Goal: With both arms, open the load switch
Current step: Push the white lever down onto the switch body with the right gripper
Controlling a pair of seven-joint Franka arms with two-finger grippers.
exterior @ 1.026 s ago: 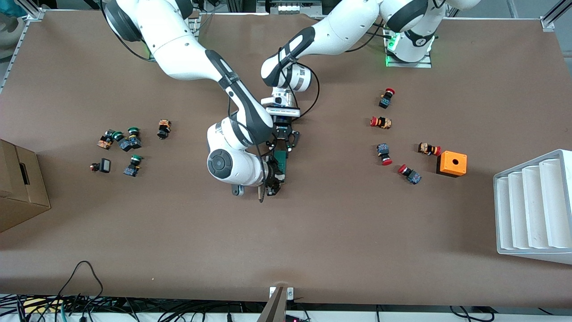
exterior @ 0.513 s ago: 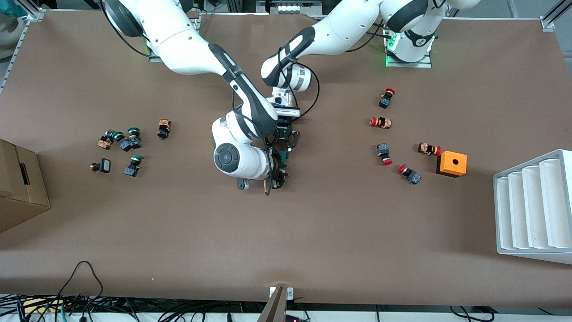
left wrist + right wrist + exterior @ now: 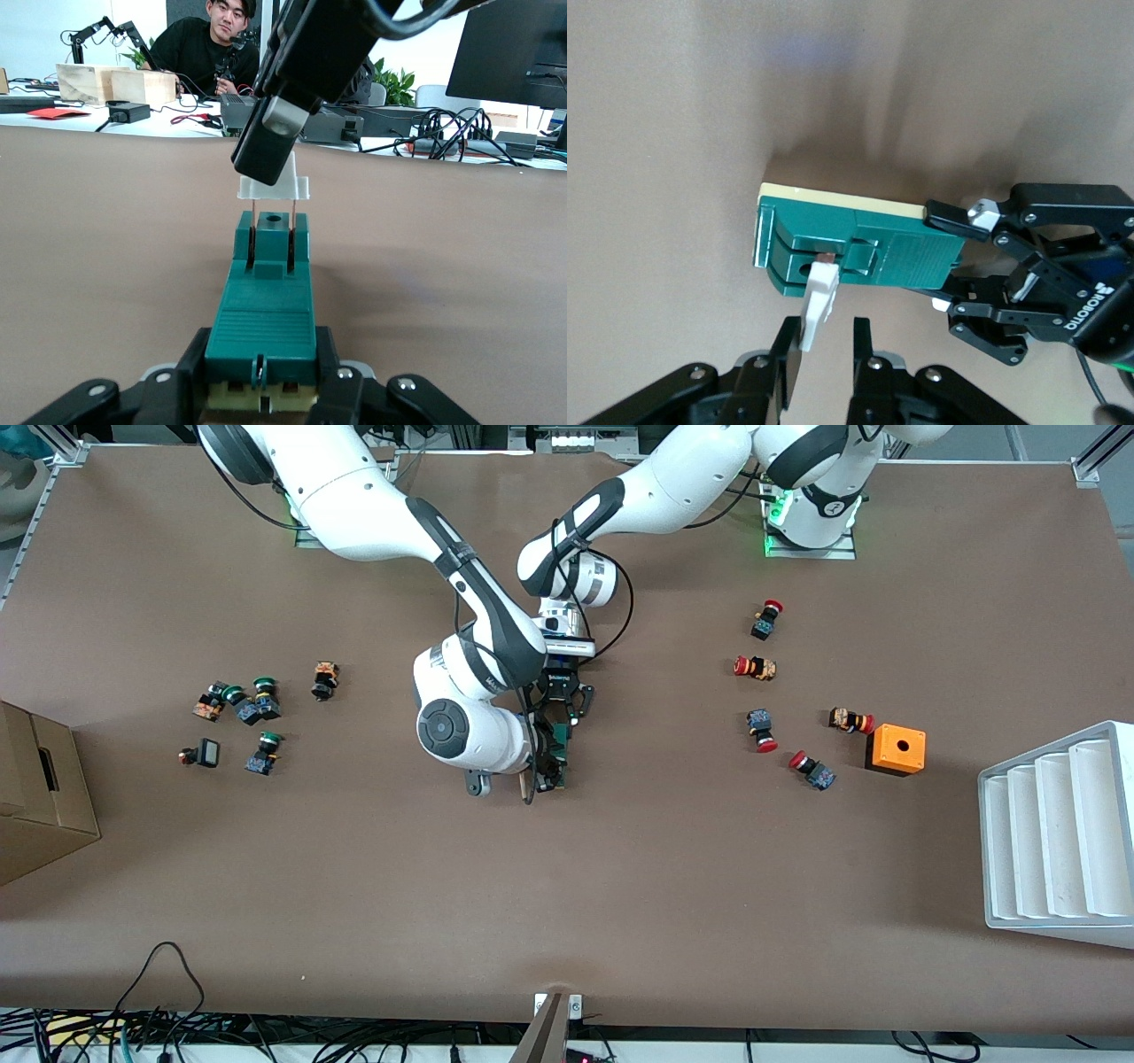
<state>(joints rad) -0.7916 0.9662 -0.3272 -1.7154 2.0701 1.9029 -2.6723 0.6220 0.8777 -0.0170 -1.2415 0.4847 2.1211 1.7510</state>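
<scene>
mid-table, the load switch (image 3: 557,749) lies clamped at one end by the left gripper (image 3: 560,710); the right gripper (image 3: 542,769) has one finger against its white piece (image 3: 273,185), raised on two pins. red-capped buttons (image 3: 766,729) and an orange box (image 3: 896,749) sit well apart toward the left arm's end, green-capped buttons (image 3: 257,707) toward the right arm's.

Right gripper (image 3: 827,350) has one finger against the white piece (image 3: 819,301) above the load switch (image 3: 855,249); left gripper (image 3: 957,266) clamps the switch's end.

Brown table (image 3: 620,886) — push buttons (image 3: 237,707), orange box (image 3: 896,749), white rack (image 3: 1059,837), cardboard box (image 3: 40,793)
</scene>
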